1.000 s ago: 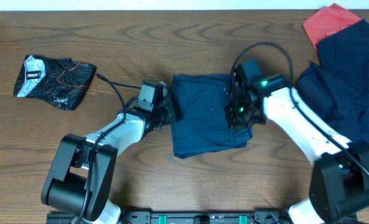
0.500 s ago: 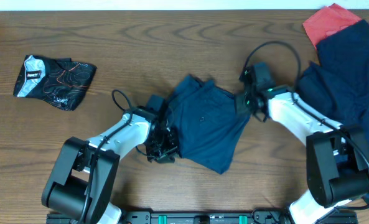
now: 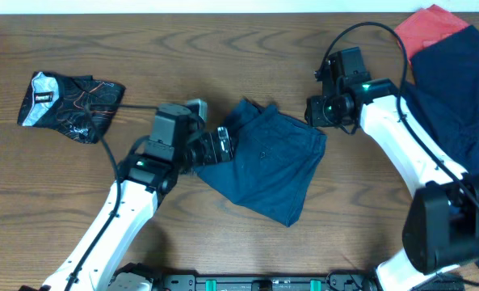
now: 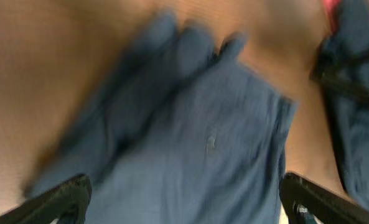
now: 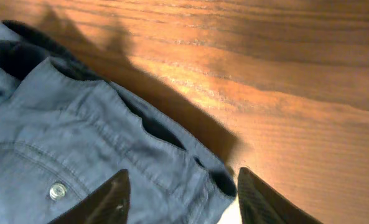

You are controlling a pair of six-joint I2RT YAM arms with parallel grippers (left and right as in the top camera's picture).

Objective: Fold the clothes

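Note:
A navy-blue garment (image 3: pixel 265 166), one of the clothes, lies folded and skewed at the table's middle. My left gripper (image 3: pixel 223 145) hovers at its left edge, jaws wide open; in the blurred left wrist view the cloth (image 4: pixel 196 143) fills the space under the left gripper (image 4: pixel 184 208), unclamped. My right gripper (image 3: pixel 316 111) sits at the garment's upper right corner, open. In the right wrist view the waistband corner (image 5: pixel 172 162) lies loose between the fingers of the right gripper (image 5: pixel 181 200). A small black garment with a silver-white patch (image 3: pixel 69 101) lies far left.
A heap of more navy clothes (image 3: pixel 457 105) covers the right edge, with a red cloth (image 3: pixel 429 28) at the back right corner. Bare wooden table (image 3: pixel 182 56) shows behind and in front of the folded garment.
Both grippers have opened and let go of the navy garment. It has gone from a square fold to a skewed one. The right arm drew back up-right; the left gripper rose at its left edge.

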